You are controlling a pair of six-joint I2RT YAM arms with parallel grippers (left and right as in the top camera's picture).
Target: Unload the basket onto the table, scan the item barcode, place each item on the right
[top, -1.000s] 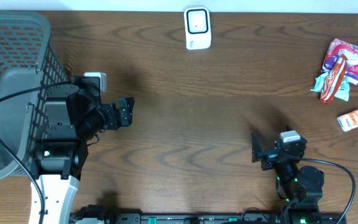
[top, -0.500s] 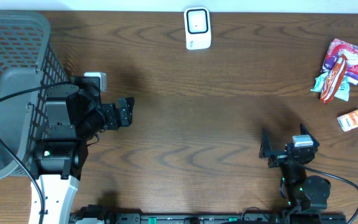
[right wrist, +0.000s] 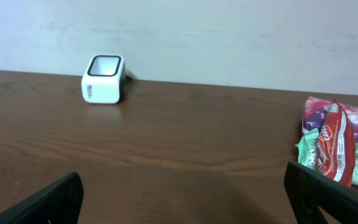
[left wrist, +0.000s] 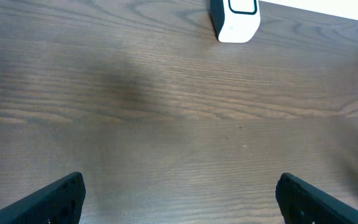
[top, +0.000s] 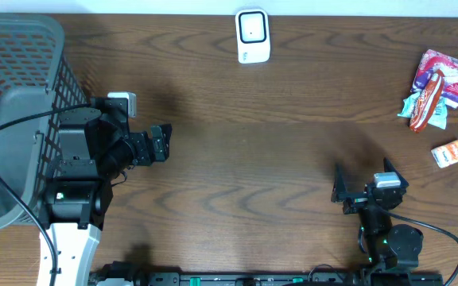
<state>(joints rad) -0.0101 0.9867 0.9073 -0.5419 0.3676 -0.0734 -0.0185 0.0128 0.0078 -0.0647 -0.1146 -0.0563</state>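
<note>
While both arms sit over the near half of the brown wooden table, we record nothing in either grasp. We note a grey mesh basket filling the far left corner, with the left arm just beside it. We find the left gripper with its jaws spread wide, only bare wood between them, pointing toward the table's middle. We find the right gripper likewise spread wide and empty, low at the near right, facing the far edge. The items for scanning lie at the right edge. We see a heap of snack packets, red and purple wrappers on top, well apart from both grippers. The white scanner stands at the far centre edge. Near the heap, a small orange box lies by itself.
</note>
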